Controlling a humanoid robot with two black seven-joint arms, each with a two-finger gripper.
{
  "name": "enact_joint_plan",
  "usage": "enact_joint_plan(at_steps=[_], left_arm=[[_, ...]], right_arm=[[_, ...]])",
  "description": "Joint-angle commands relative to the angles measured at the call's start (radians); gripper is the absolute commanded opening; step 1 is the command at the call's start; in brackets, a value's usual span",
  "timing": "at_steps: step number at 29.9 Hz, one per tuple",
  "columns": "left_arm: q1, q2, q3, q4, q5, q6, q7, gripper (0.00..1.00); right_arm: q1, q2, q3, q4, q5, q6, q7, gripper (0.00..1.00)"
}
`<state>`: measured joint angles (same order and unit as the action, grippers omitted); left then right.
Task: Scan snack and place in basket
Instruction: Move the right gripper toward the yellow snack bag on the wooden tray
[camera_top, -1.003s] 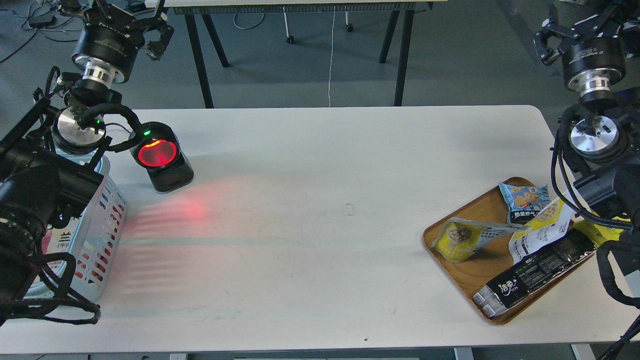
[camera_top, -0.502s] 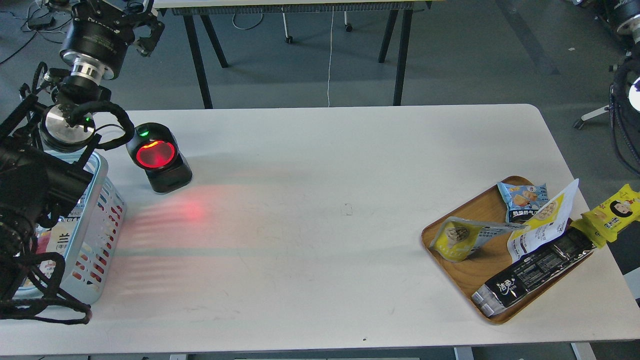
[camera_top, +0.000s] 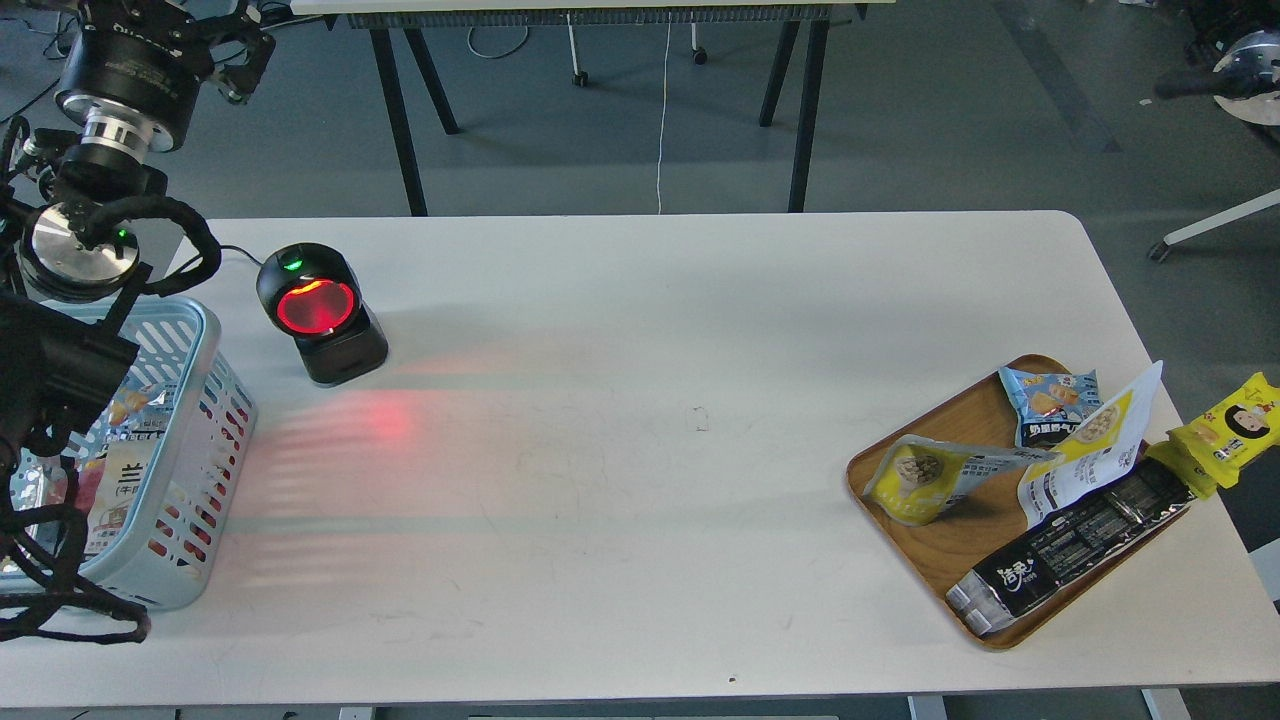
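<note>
The snack (camera_top: 915, 482), a puffy pouch with a yellow lower part and a round picture of brown balls, stands at the left end of the wooden tray (camera_top: 960, 570) on the right of the table. The light blue basket (camera_top: 195, 420) stands at the table's left edge and holds several packets. My left gripper (camera_top: 228, 45) is high at the top left, behind the basket and far from the snack; it is dark and partly cut off by the frame edge. Only a joint of my right arm (camera_top: 1235, 65) shows at the top right; its gripper is out of view.
A black scanner (camera_top: 318, 312) with a glowing red window stands right of the basket and casts red light on the table. The tray also holds a blue packet (camera_top: 1050, 400), a white pouch with a yellow corner (camera_top: 1090, 455) and a long black packet (camera_top: 1070, 550). A yellow packet (camera_top: 1235, 430) lies beside the tray.
Both arms have drawn back. The left arm moved left and up, uncovering more of the basket. The right arm left the tray area toward the top right, uncovering the yellow packet.
</note>
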<state>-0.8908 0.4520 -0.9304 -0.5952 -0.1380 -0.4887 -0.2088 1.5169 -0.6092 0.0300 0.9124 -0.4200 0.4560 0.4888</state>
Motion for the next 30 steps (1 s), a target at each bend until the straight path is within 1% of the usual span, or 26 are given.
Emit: enact_joint_plan(at_steps=[1, 6, 10, 15, 18, 23, 26, 30], left_arm=[[0.010, 0.005, -0.002, 0.000, 0.000, 0.000, -0.001, 1.00], [0.012, 0.011, -0.002, 0.000, -0.002, 0.000, -0.026, 1.00], [0.018, 0.016, -0.002, 0.000, -0.002, 0.000, -0.027, 1.00], [0.021, 0.016, -0.002, 0.000, -0.002, 0.000, -0.027, 1.00], [0.024, 0.016, -0.002, 0.000, -0.002, 0.000, -0.027, 1.00], [0.027, 0.016, -0.001, 0.000, -0.002, 0.000, -0.027, 1.00], [0.033, 0.016, -0.001, 0.000, -0.002, 0.000, -0.027, 1.00], [0.033, 0.016, -0.001, 0.000, -0.002, 0.000, -0.027, 1.00]], right_arm=[[0.112, 0.006, -0.155, 0.100, -0.159, -0.057, 0.000, 1.00], [0.290, 0.008, -0.410, 0.294, -0.392, -0.161, 0.000, 1.00], [0.408, -0.003, -0.570, 0.456, -0.601, -0.232, 0.000, 1.00], [0.502, -0.044, -0.700, 0.620, -0.851, -0.290, 0.000, 1.00], [0.516, -0.070, -0.748, 0.716, -1.021, -0.304, 0.000, 0.99], [0.516, -0.098, -0.863, 0.781, -1.284, -0.350, 0.000, 0.97], [0.510, -0.100, -0.929, 0.783, -1.396, -0.393, 0.000, 0.94], [0.482, -0.113, -0.996, 0.781, -1.508, -0.402, 0.000, 0.94]])
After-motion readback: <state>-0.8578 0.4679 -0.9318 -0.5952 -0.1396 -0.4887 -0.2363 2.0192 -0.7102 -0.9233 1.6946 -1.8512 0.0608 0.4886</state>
